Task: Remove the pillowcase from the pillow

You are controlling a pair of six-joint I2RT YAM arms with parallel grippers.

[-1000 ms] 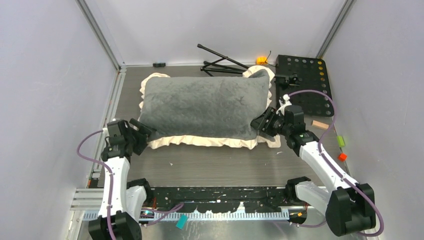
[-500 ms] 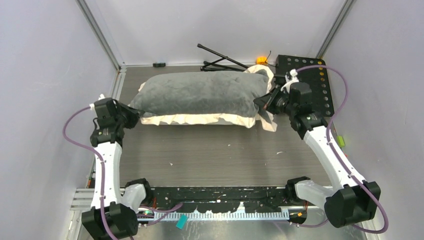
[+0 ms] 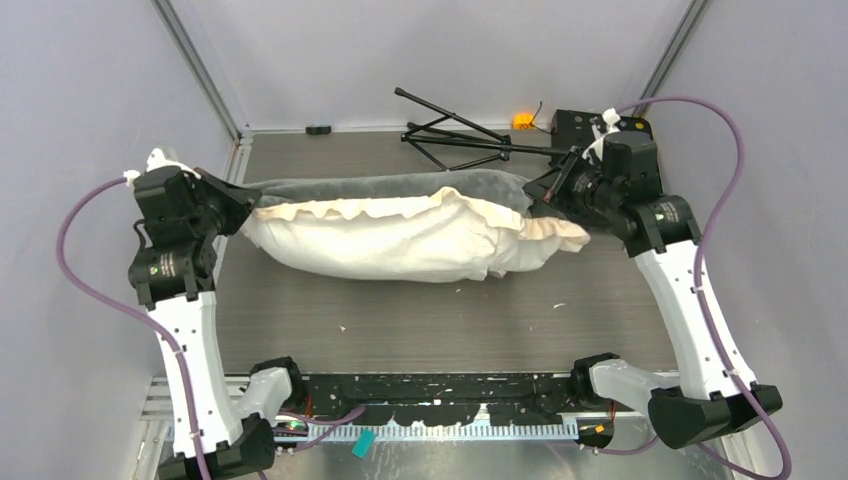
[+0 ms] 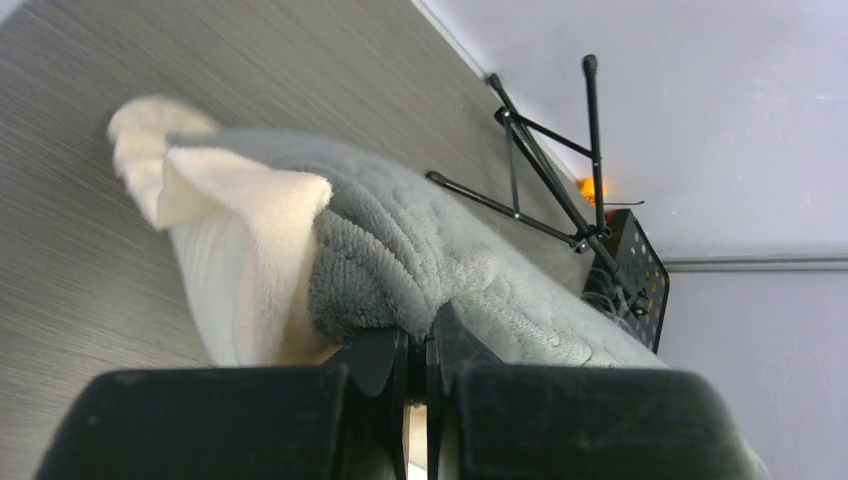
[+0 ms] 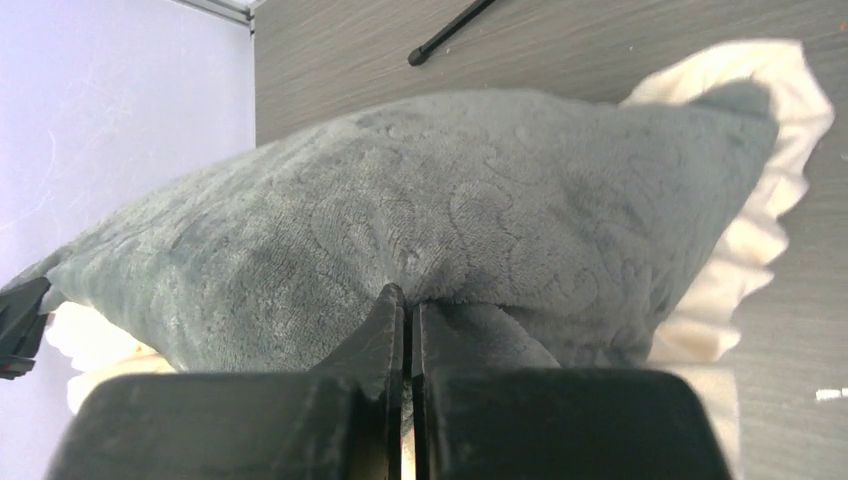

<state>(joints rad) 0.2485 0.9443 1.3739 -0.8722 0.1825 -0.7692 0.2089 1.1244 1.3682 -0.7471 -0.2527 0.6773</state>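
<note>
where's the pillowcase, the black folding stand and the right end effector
pillowcase [image 5: 400, 200], right wrist view, middle of its grey plush face
black folding stand [image 3: 447, 114], top view, its long leg
right end effector [image 5: 408, 298], right wrist view, between its shut fingertips

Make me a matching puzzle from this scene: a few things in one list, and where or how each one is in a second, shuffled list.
Things:
1 left gripper
2 right gripper
3 pillowcase
4 black folding stand

States:
A lies at the far edge of the table
B pinches the pillowcase's right end
C held up between both arms
D pinches the pillowcase's left end

Pairs: 1-D, 2-B, 3-C, 4-A
</note>
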